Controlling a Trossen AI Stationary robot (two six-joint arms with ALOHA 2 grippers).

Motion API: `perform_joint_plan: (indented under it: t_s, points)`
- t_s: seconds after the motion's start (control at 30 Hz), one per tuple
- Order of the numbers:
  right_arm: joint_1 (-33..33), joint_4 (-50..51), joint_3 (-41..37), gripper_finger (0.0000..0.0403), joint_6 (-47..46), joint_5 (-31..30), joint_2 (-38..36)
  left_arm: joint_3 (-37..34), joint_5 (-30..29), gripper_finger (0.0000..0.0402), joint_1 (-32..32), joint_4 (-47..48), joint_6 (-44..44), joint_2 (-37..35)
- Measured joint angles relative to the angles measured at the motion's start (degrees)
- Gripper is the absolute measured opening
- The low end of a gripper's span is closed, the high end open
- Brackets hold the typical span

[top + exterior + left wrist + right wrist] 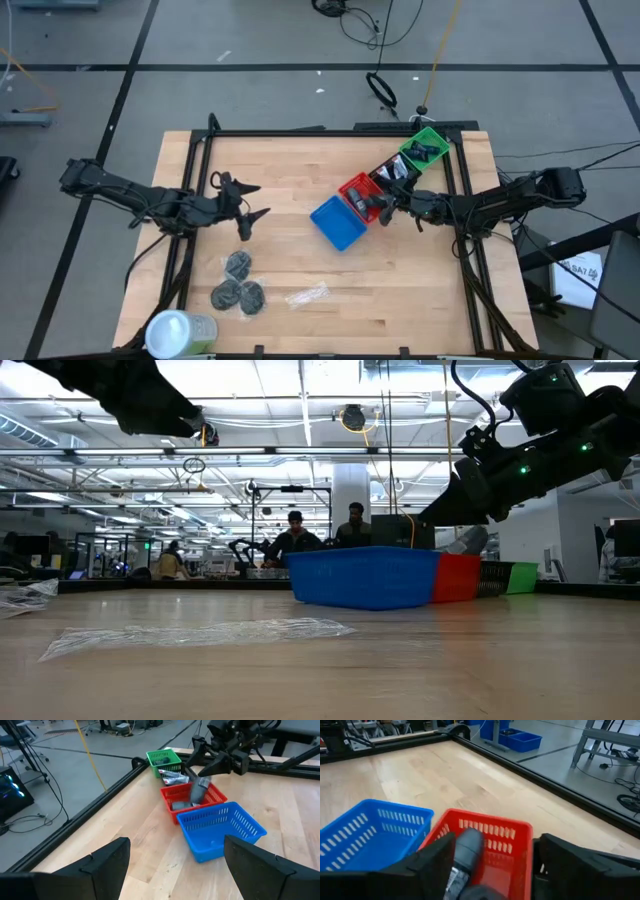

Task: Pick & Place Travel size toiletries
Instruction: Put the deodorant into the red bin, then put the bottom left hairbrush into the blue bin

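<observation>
My right gripper [385, 206] [492, 870] hangs open over the red basket [358, 192] [492, 837]. A dark grey oblong pack [466, 854] [199, 790] stands tilted between its fingers, lower end down in the basket. A second grey pack [181, 806] lies on the basket floor. White tubes [172, 779] fill the dark basket, and dark bottles [425, 151] sit in the green basket [162, 757]. Three dark discs [238, 285] lie flat on the table's near left. My left gripper [250, 203] [175, 865] is open above the left middle of the table, touching nothing. My right gripper points down at a slant from the table's right. The grey pack's upper end [470, 840] lies close against the inner side of one finger [432, 865], while the other finger [580, 870] stands well clear. I cannot tell whether that finger touches the pack.
An empty blue basket [337, 222] sits next to the red one toward the table's middle. A clear crumpled wrapper [307, 295] lies near the front edge, and a green white-topped container [180, 332] stands at the near left corner. A black frame rail [330, 131] runs along the far side.
</observation>
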State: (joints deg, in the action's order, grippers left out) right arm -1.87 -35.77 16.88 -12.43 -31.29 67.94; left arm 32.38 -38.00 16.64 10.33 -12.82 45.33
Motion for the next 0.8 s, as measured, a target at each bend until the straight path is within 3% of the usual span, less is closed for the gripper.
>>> perform_joint_plan:
  t_s: [0.13, 0.3, 0.47, 0.6, 0.7, 0.8]
  points:
    - [0.0, -1.9, 0.0, 0.0304, 0.0, 0.0, 0.0, 0.0, 0.0, 0.0310, 0.0, -0.4, 0.0, 0.9]
    - [0.1, -6.3, 0.0, 0.0312, 1.4, 1.9, 0.0, 0.0, 0.2, 0.0310, 0.0, -0.6, 0.0, 1.3]
    - [0.1, -12.9, 0.1, 0.0304, 2.8, 12.0, 0.0, 0.0, 1.5, 0.0310, 0.0, -0.5, 0.0, 1.3]
    - [0.2, -15.5, 0.1, 0.0302, 2.6, 19.0, 0.0, 0.1, 9.4, 0.0310, 0.2, 0.3, -0.1, 1.3]
    - [0.5, -15.0, 0.1, 0.0302, 2.3, 19.5, 0.0, 3.2, 11.4, 0.0310, 1.8, 5.5, -5.8, 3.0]
    - [1.0, -15.3, 0.1, 0.0301, 3.4, 19.5, 0.0, 9.2, 9.7, 0.0310, 4.1, 19.5, -13.6, 8.4]
